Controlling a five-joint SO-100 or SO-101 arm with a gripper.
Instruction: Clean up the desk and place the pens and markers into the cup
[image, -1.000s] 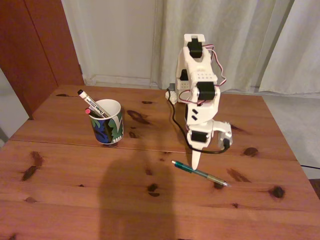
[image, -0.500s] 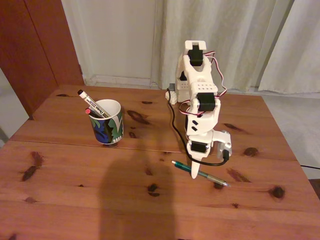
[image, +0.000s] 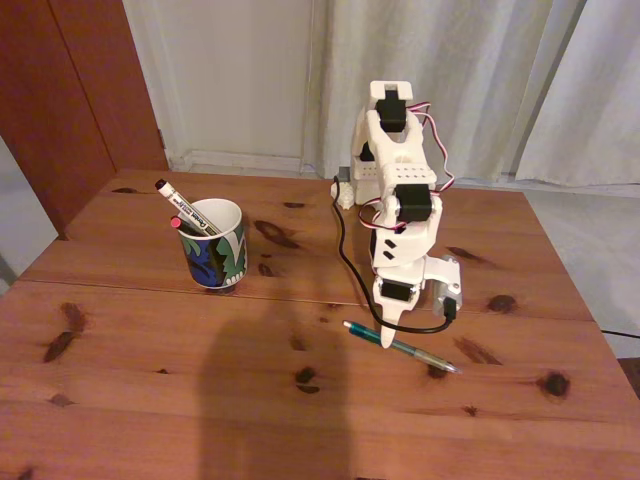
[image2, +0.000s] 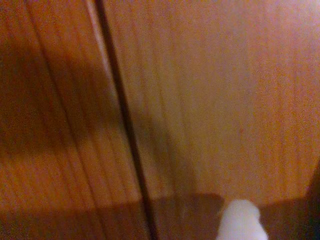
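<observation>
The leaf-patterned cup (image: 215, 258) stands at the back left of the desk (image: 150, 380). A white marker (image: 180, 203) with a black cap leans out of it, beside a black pen's red end (image: 176, 224). The teal-green pen (image: 420, 352) lies flat on the desk right of centre. My gripper (image: 386, 340) points straight down, its white tip on or just above the pen's left half. Whether the jaws stand apart cannot be told. In the wrist view one white fingertip (image2: 239, 221) shows at the bottom edge, over blurred wood with a dark plank seam (image2: 125, 120).
The arm's base (image: 375, 170) is mounted at the desk's back edge, and a black cable (image: 345, 250) loops down beside it. A curtain and a wall lie behind. A broad shadow falls on the front middle of the desk.
Over the last second the arm has leaned forward slightly and lowered its fingertip a little at the pen. Cup, marker and pens have not moved.
</observation>
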